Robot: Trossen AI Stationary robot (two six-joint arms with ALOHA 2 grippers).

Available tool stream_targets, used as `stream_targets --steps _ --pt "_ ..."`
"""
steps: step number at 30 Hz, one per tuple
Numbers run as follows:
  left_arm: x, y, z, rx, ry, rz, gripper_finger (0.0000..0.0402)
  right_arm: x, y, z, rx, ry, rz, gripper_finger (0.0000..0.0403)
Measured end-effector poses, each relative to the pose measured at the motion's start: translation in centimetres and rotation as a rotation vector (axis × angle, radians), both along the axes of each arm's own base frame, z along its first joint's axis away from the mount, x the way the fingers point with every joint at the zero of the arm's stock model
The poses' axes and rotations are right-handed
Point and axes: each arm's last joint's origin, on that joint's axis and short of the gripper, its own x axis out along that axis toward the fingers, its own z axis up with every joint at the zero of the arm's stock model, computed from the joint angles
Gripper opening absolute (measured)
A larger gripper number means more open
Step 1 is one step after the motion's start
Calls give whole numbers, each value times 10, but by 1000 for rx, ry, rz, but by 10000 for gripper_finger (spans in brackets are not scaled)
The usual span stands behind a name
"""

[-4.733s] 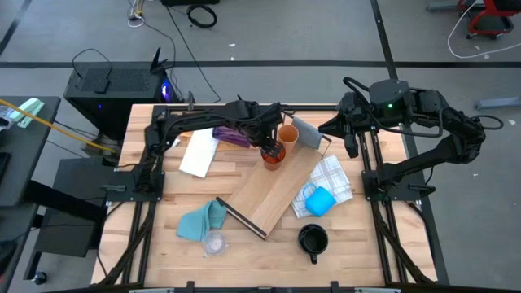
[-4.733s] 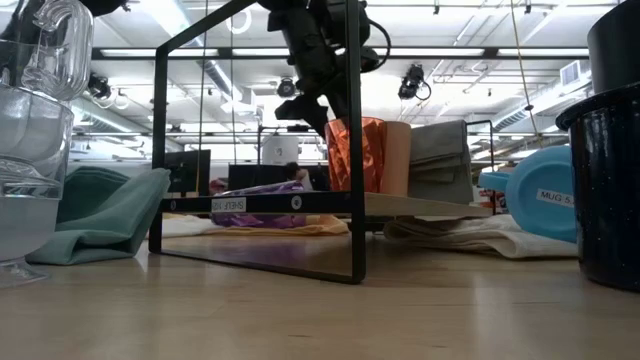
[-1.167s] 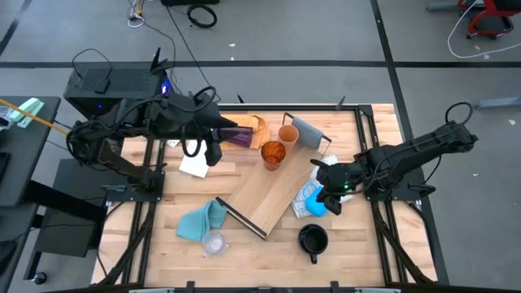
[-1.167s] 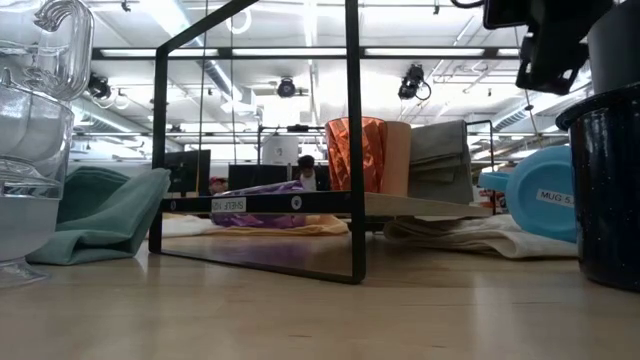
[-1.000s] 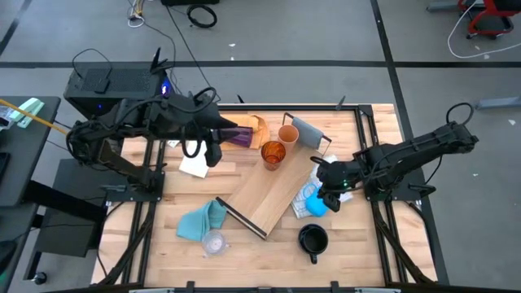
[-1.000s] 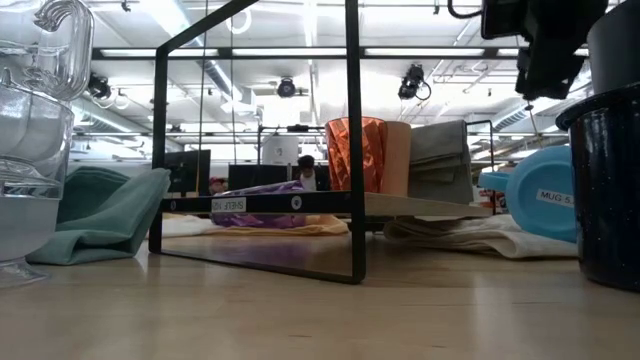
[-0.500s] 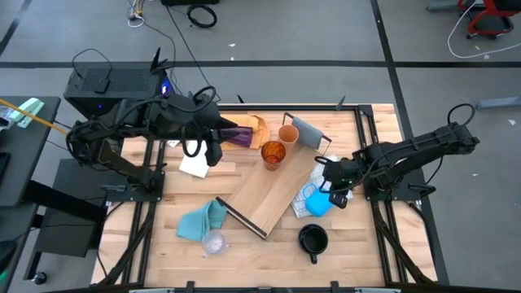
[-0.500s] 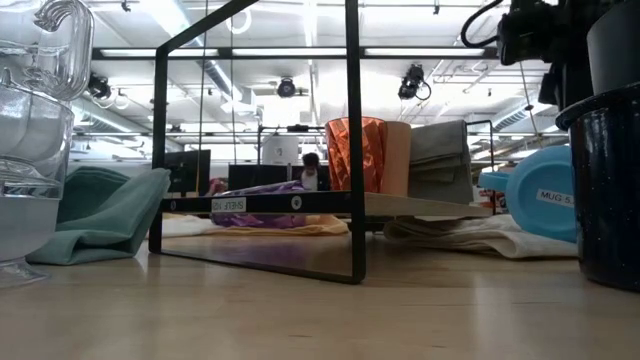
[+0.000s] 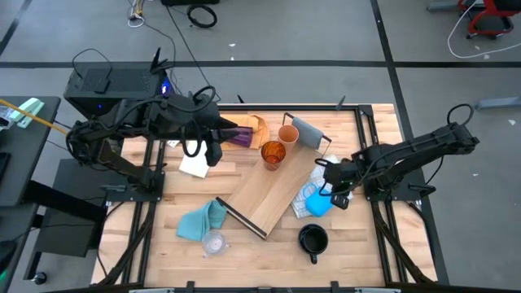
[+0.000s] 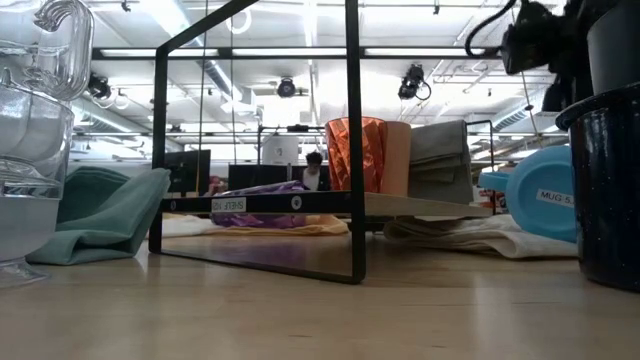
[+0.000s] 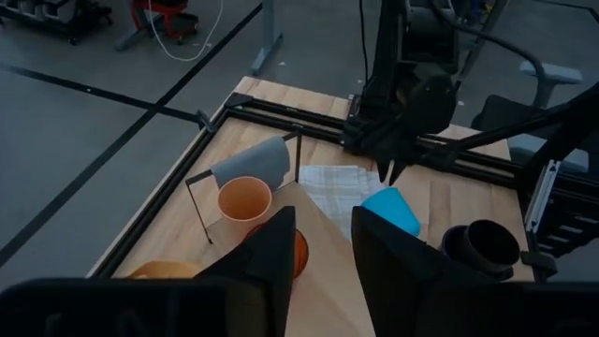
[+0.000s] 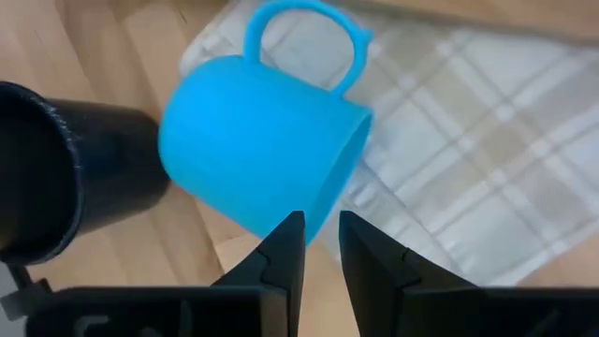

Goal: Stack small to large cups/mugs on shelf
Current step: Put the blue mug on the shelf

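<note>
The right gripper [image 9: 335,195] is positioned directly over the light blue mug [image 9: 317,202], which lies on its side on the white checked cloth [image 9: 334,181], handle pointing away from the dark mug [image 9: 313,239]. In the right wrist view the fingers [image 12: 285,245] are seen set to a narrow gap just above the rim of the light blue mug [image 12: 267,154]; nothing is held between them.

The left gripper [image 9: 212,153] is held above the far left part of the table, beside the white paper sheet [image 9: 198,155]. Its fingers [image 11: 276,255] are seen with a narrow gap and nothing is gripped.

The shelf [image 9: 273,189] lies diagonally across the middle of the table. The amber translucent cup [image 9: 273,154] and the tan cup [image 9: 288,134] stand upright near its far end, next to the grey end panel [image 9: 308,134]. The purple tumbler [image 9: 238,135] lies on its side behind the left gripper. The dark mug stands upright on the table near the front edge, close to the light blue mug. The clear cups [image 9: 213,242] are found at the front left, just beside the teal cloth [image 9: 200,220].
</note>
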Motion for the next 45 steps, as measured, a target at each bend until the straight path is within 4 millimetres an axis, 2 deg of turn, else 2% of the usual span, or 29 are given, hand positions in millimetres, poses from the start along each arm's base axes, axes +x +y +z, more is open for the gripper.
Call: stream_targets --steps 4,14,30,36,45 --pt "0 0 0 1 0 0 111 1 -2 -6 34 0 -39 78" --pt "0 0 0 0 0 0 116 16 -4 -10 136 -142 -121 78" --pt "0 0 0 23 8 -12 118 23 1 -5 236 -215 -106 78" --pt "0 1 0 24 9 -7 111 30 8 -14 260 -162 -72 78" --pt "0 2 0 24 9 -6 114 50 19 -32 285 -148 -27 73"
